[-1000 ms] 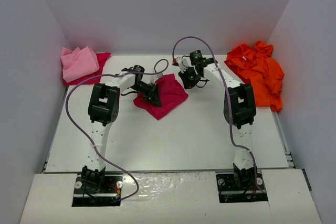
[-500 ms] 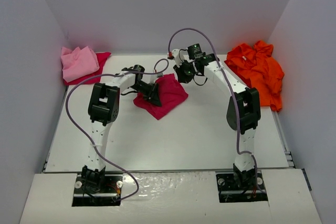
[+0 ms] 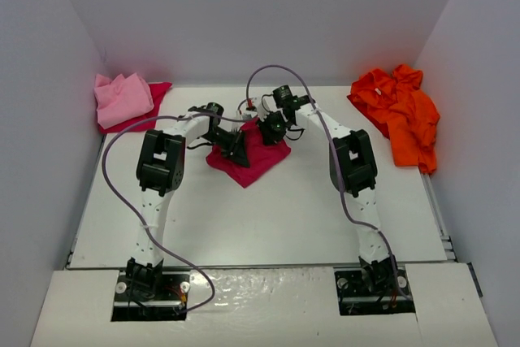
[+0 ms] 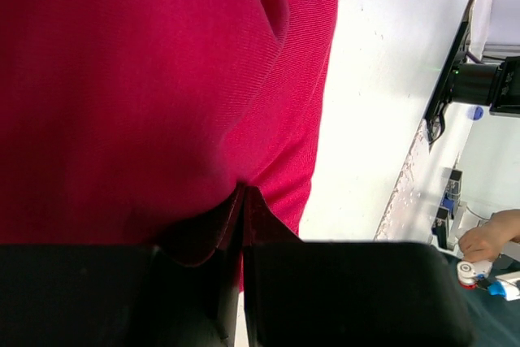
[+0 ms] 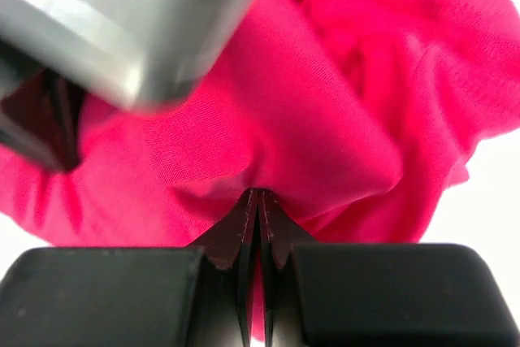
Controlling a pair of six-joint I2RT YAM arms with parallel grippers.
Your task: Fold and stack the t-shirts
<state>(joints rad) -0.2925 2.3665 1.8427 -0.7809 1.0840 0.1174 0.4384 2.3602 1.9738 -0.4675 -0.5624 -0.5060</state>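
A crumpled crimson t-shirt [image 3: 258,154] [image 4: 146,79] [image 5: 349,103] lies in a lump at the table's middle. My left gripper [image 3: 236,149] [image 4: 242,191] is shut, its tips pressed into the shirt's left side where the cloth puckers. My right gripper [image 3: 271,129] [image 5: 258,193] is shut too, tips touching the shirt's far right part. A light pink t-shirt [image 3: 122,97] lies bunched at the back left on top of another crimson cloth [image 3: 159,90]. A bright orange t-shirt [image 3: 398,107] lies heaped at the back right.
White walls close in the white table [image 3: 268,217] on the left, back and right. The left arm's grey wrist [image 5: 138,22] looms blurred close to the right wrist camera. A purple cable [image 3: 122,140] loops beside each arm.
The right arm has moved a little left from just beside the crimson shirt, bringing its shut gripper onto it. The left arm and the shirt have hardly moved.
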